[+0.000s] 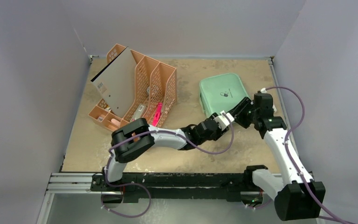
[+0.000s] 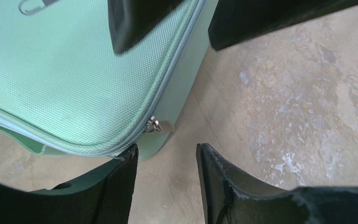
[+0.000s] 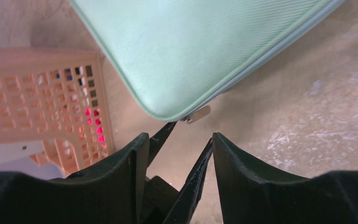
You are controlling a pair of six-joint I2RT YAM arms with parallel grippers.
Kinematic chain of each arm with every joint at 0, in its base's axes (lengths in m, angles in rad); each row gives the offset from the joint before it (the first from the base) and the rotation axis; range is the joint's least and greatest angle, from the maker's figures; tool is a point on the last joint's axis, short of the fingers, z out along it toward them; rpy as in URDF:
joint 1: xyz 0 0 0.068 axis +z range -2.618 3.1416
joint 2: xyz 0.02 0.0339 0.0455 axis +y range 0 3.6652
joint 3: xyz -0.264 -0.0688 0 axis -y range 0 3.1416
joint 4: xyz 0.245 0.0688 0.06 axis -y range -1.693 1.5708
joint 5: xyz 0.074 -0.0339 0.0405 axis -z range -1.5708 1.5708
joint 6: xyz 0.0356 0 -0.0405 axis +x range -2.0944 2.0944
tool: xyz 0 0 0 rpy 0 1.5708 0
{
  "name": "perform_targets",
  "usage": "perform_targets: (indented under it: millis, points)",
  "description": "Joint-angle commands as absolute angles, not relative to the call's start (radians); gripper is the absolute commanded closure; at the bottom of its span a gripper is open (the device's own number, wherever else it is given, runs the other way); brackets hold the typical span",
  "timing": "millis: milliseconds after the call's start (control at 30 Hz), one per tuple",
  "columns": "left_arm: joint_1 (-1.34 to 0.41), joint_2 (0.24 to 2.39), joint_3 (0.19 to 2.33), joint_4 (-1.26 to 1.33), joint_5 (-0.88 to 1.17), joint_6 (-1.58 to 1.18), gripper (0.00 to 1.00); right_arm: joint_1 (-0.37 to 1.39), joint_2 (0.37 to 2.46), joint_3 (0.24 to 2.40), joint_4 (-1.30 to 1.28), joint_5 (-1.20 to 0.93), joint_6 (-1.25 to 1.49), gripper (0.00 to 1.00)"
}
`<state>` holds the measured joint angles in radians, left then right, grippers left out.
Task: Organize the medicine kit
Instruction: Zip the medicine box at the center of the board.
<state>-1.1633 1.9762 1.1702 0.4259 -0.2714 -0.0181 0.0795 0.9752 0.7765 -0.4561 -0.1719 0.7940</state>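
Kit (image 1: 223,93) lies lid-up near the far right corner of the bench (image 1: 191,74), zip pull (image 3: 196,114) at its near corner; left gripper (image 2: 167,154) and right gripper (image 3: 181,140) both released and empty beside it, so opening and sorting apparently remain.

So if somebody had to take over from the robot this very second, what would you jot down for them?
Left tool: open, empty, just short of the zipper pull.
Right tool: open, empty, facing the same corner.
Medicine kit: flat on the table, lid up; the orange rack to its left holds a few items.
Done: nothing visibly sorted.
To do: probably grip the pull, unzip, open the lid, organize the contents.
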Motion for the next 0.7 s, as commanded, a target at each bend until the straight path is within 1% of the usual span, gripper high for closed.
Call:
perform_targets:
  millis: [0,133,367,533,667]
  points:
    - [-1.188,2.037,1.239,0.446,-0.438,-0.086,0.51,0.045,1.015,0.832,-0.499,-0.079,0.817,0.45]
    - [-1.190,2.071,1.268,0.446,-0.490,-0.102,0.50,0.006,1.055,0.857,-0.528,-0.033,0.811,0.45]
    - [-1.193,2.112,1.287,0.541,-0.622,-0.127,0.47,-0.044,1.105,0.833,-0.455,-0.091,0.861,0.47]
    - [-1.195,2.137,1.322,0.547,-0.629,-0.165,0.47,-0.051,1.150,0.809,-0.397,-0.096,0.882,0.48]
    - [-1.196,2.138,1.319,0.581,-0.592,-0.162,0.44,-0.051,1.195,0.784,-0.334,-0.122,0.879,0.48]
